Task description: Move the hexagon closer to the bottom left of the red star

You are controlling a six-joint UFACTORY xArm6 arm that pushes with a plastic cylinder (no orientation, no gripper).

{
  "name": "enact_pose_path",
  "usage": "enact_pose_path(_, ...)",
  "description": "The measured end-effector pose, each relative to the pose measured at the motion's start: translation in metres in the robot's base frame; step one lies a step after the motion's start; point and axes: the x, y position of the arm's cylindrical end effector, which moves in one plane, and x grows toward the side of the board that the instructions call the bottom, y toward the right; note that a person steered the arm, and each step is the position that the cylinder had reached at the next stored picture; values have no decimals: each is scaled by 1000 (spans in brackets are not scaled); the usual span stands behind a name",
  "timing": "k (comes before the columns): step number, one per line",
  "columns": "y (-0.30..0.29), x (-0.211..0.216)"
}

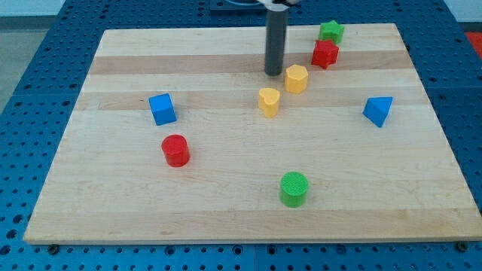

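Observation:
The yellow hexagon [297, 78] lies on the wooden board in the upper middle. The red star [325, 53] lies up and to the right of it, a small gap apart. My tip [273, 73] rests on the board just left of the yellow hexagon, close to its left side. The rod rises straight up to the view's top. A yellow heart [269, 101] lies just below and left of the hexagon, below my tip.
A green star [330, 31] sits just above the red star near the board's top edge. A blue triangle [378, 111] lies at the right, a blue cube [162, 109] at the left, a red cylinder [175, 150] below it, a green cylinder [294, 188] at the bottom middle.

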Motion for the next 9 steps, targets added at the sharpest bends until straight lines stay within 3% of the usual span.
enact_pose_path(1,-17,10)
enact_pose_path(2,-11,46)
enact_pose_path(3,-11,47)
enact_pose_path(5,49,47)
enact_pose_path(9,51,38)
